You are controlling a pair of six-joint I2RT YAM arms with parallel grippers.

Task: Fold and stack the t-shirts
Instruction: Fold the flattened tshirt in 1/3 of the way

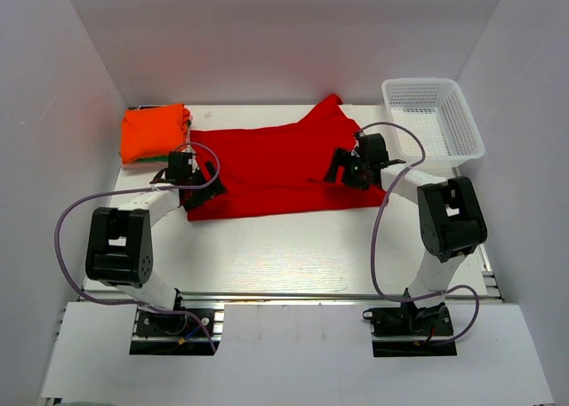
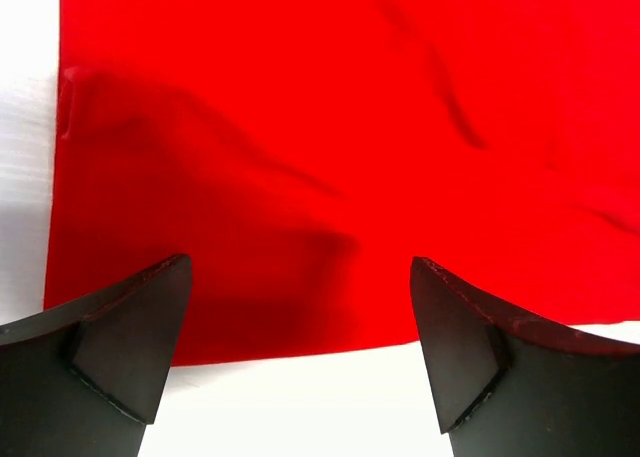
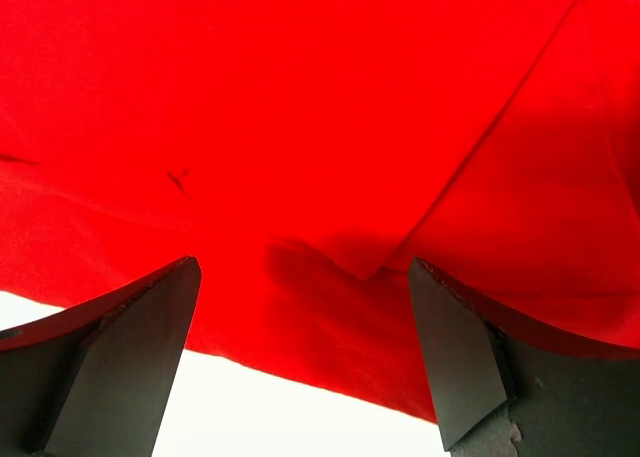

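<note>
Left gripper wide open, empty, red shirt corner directly beneath. Right gripper likewise wide, hem underneath.

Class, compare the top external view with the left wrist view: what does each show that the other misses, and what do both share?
Only the top external view: the folded orange t-shirt, the white basket, the right gripper and both arms. Only the left wrist view: close-up creases in the red t-shirt and its hem corner, with the left gripper open over it. Both: the red t-shirt, the left gripper and the white table.
</note>
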